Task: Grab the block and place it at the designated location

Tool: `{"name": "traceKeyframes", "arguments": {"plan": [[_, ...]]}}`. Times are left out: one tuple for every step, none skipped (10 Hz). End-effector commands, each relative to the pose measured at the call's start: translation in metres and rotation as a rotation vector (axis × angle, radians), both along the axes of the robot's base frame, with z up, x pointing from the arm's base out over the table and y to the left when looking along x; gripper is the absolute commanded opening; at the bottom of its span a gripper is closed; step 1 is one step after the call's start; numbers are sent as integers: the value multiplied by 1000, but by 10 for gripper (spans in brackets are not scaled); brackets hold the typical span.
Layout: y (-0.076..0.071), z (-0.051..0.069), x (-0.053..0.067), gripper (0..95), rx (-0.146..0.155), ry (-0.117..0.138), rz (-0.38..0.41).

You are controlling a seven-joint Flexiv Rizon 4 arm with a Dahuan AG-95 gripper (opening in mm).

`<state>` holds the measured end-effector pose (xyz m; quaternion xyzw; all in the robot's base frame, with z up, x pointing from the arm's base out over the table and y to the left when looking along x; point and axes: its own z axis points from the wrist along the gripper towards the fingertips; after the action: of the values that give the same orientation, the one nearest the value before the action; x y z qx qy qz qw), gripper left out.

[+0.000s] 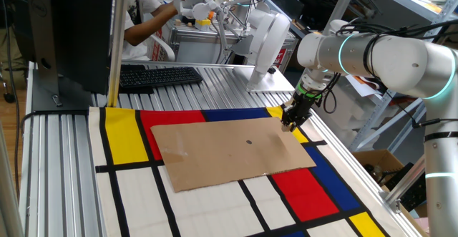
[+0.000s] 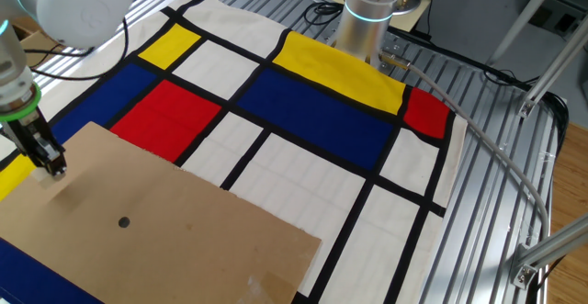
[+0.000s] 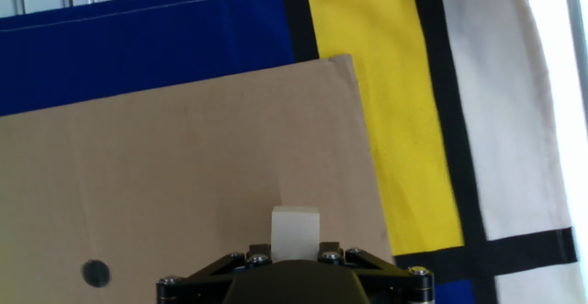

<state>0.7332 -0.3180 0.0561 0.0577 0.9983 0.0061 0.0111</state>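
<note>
The block (image 3: 295, 223), a tiny pale cube, sits between my gripper's fingers in the hand view. My gripper (image 3: 295, 249) is shut on it. The gripper (image 1: 290, 122) hangs low over the far right corner of the brown cardboard sheet (image 1: 229, 155); the other fixed view shows it (image 2: 50, 164) at that same corner of the sheet (image 2: 156, 240). The block does not touch the cardboard. A small dark dot mark (image 1: 249, 141) lies near the sheet's middle, also seen in the other fixed view (image 2: 123, 221) and the hand view (image 3: 95, 273).
The cardboard (image 3: 184, 157) lies on a cloth of red, blue, yellow and white panels (image 1: 308, 190). A keyboard (image 1: 159, 76) and a monitor (image 1: 71, 29) stand at the far left. A person (image 1: 147, 18) works behind the table. A second arm's base (image 2: 367, 19) stands at the cloth's edge.
</note>
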Motion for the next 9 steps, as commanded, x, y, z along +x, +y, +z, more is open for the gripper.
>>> {"name": "traceKeyframes", "arguments": {"plan": [[4, -2, 2, 0, 5, -1, -3], [5, -2, 3, 0, 8, -1, -4], [9, -4, 5, 0, 9, -1, -12], [11, -4, 5, 0, 8, 1, -14], [13, -5, 6, 0, 11, 0, -20], [15, -5, 7, 0, 18, -1, -24], [17, -5, 8, 0, 16, -1, -27], [18, -6, 8, 0, 17, -2, -30], [20, -6, 9, 0, 17, -1, -32]]}}
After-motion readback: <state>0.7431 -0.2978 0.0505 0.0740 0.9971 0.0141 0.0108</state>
